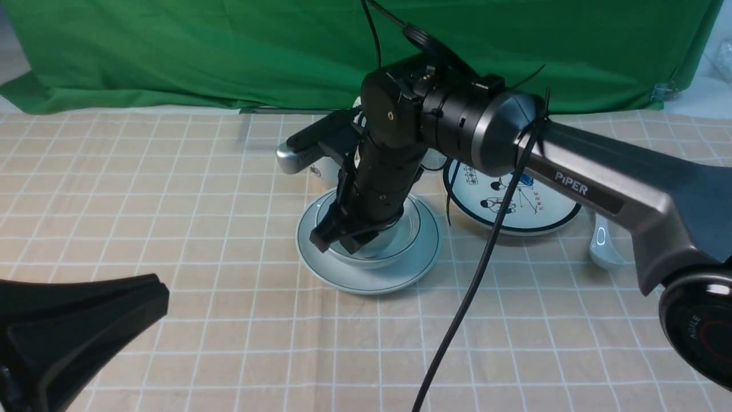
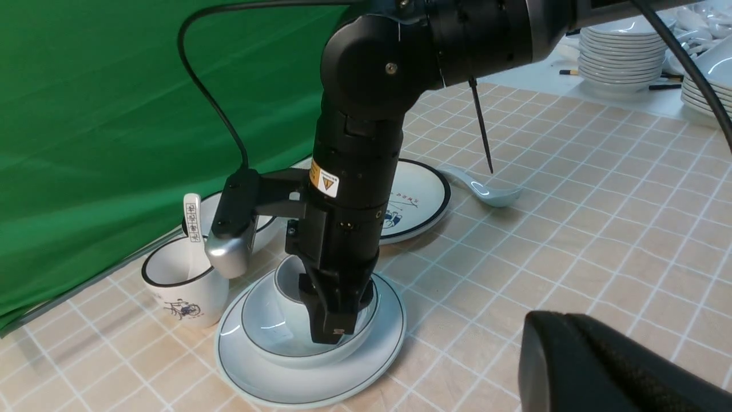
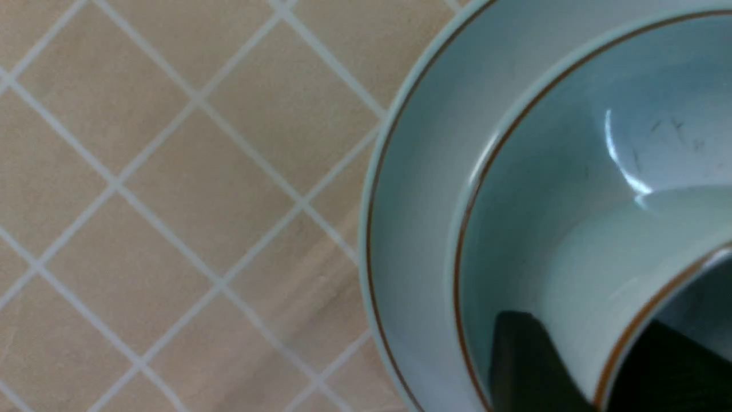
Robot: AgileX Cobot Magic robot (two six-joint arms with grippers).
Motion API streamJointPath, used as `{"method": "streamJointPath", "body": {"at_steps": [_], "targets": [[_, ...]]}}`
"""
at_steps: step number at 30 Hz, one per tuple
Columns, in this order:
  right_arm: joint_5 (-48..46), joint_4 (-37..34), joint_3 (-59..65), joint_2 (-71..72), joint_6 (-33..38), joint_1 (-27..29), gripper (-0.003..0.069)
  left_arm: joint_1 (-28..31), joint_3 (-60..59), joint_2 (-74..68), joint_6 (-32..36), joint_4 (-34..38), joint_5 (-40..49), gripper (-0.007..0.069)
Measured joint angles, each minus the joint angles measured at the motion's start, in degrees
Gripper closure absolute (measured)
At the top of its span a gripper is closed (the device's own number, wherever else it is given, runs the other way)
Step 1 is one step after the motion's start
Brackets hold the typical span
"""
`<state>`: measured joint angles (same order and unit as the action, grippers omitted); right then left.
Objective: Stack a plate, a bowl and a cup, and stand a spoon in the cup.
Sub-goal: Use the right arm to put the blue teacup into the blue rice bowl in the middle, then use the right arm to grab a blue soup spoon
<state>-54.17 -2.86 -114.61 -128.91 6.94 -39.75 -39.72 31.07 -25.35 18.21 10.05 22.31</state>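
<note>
My right claw (image 1: pixel 338 240) points down into the bowl (image 1: pixel 400 247), which sits on the plate (image 1: pixel 372 280) at the middle of the checked cloth (image 1: pixel 229 343). Whether my jaws grip anything there, I cannot tell. The cartoon plate (image 1: pixel 514 209) lies just right of the stack. The spoon (image 1: pixel 603 249) lies beyond it, beside my right arm (image 1: pixel 606 183).

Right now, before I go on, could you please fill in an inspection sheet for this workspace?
Surface: beige checked tablecloth, no spills seen.
Job's things: pale blue-grey cup in matching bowl on matching plate; pale glossy ceramic spoon lies apart on the cloth.
Clutter: white cartoon plate, white printed cup holding printed spoon.
Grippers: right end effector straddles cup wall, grip unclear; left end effector shut, away from the stack.
Cables: black cable hangs from right arm across the cloth.
Surroundings: green cloth backdrop, stacked white dishes.
</note>
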Motion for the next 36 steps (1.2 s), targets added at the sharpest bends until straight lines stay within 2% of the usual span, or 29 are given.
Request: {"method": "streamJointPath", "body": {"at_steps": [4, 7, 11, 14, 15, 16, 18, 21, 22, 23, 26, 27, 30, 36], "targets": [[-2.1, 0.1, -2.8, 0.0, 0.0, 0.0, 0.0241, 0.0, 0.0, 0.0, 0.0, 0.0, 0.3, 0.0624], [-6.0, 0.2, -7.2, 1.5, 0.0, 0.0, 0.0185, 0.0, 0.0, 0.0, 0.0, 0.0, 0.6, 0.0624], [-11.8, 3.9, -12.1, 5.9, -0.1, 0.0, 0.0220, 0.0, 0.0, 0.0, 0.0, 0.0, 0.8, 0.0624], [-12.7, 13.8, -12.0, 11.8, -2.8, 0.6, 0.0340, 0.0, 0.0, 0.0, 0.0, 0.0, 0.8, 0.0624], [-12.7, 14.3, -11.5, 12.2, -3.0, 0.8, 0.0347, 0.0, 0.0, 0.0, 0.0, 0.0, 0.8, 0.0624], [-12.7, 16.5, -8.9, 14.9, -5.0, 2.4, 0.0389, 0.0, 0.0, 0.0, 0.0, 0.0, 0.8, 0.0624], [-12.6, 17.2, -1.9, 19.2, -8.1, 6.4, 0.0414, 0.0, 0.0, 0.0, 0.0, 0.0, 0.8, 0.0624], [-12.5, 17.2, 6.7, 21.8, -11.1, 11.5, 0.0396, 0.0, 0.0, 0.0, 0.0, 0.0, 0.9, 0.0624], [-11.4, 17.0, 13.8, 22.5, -13.5, 15.9, 0.0369, 0.0, 0.0, 0.0, 0.0, 0.0, 1.1, 0.0624], [-11.1, 16.8, 15.5, 22.5, -13.8, 17.0, 0.0365, 0.0, 0.0, 0.0, 0.0, 0.0, 1.1, 0.0624], [-0.7, 10.2, 26.2, 20.8, -15.7, 26.1, 0.0299, 0.0, 0.0, 0.0, 0.0, 0.0, 1.2, 0.0624], [-0.1, 9.7, 26.2, 20.6, -15.7, 26.1, 0.0297, 0.0, 0.0, 0.0, 0.0, 0.0, 1.2, 0.0624], [8.5, 4.2, 27.9, 16.6, -16.0, 32.0, 0.0274, 0.0, 0.0, 0.0, 0.0, 0.0, 1.2, 0.0624], [15.7, 2.9, 27.9, 12.9, -16.1, 36.4, 0.0269, 0.0, 0.0, 0.0, 0.0, 0.0, 1.2, 0.0624]]}}
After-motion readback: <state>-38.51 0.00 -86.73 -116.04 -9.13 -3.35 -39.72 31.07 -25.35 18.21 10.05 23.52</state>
